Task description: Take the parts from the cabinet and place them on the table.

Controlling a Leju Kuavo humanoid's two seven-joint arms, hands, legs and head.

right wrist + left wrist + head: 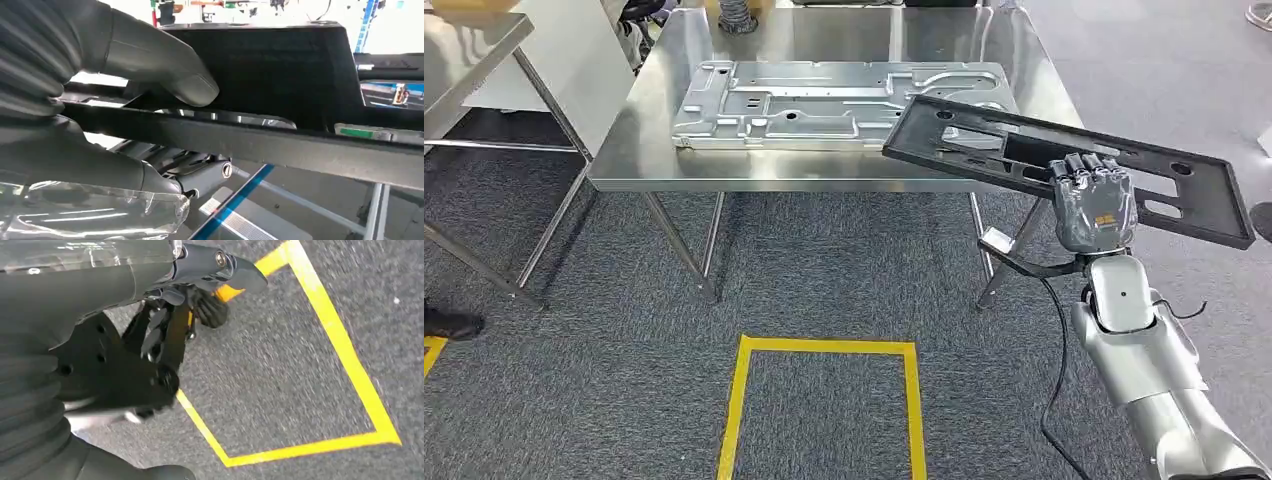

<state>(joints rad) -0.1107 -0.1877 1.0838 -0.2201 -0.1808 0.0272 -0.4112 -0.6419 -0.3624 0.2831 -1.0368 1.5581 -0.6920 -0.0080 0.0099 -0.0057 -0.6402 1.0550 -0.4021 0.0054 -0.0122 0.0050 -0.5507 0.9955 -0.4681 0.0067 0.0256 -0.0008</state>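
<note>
A long black plastic frame (924, 135) hangs tilted over the front right corner of the steel table (824, 35). My right hand (1096, 205) grips it by its near edge. In the right wrist view the thumb (165, 65) lies on one face of the frame (280, 65) and the fingers (100, 165) wrap the other. The frame's far left end overlaps a flat silver sheet-metal part (824, 105) lying on the table; I cannot tell whether they touch. My left hand (190, 315) hangs above the carpet, holding nothing, its fingers loosely apart.
A yellow tape square (824, 400) marks the grey carpet in front of the table. A second steel table (474, 40) stands at the far left. A dark shoe (449, 322) shows at the left edge.
</note>
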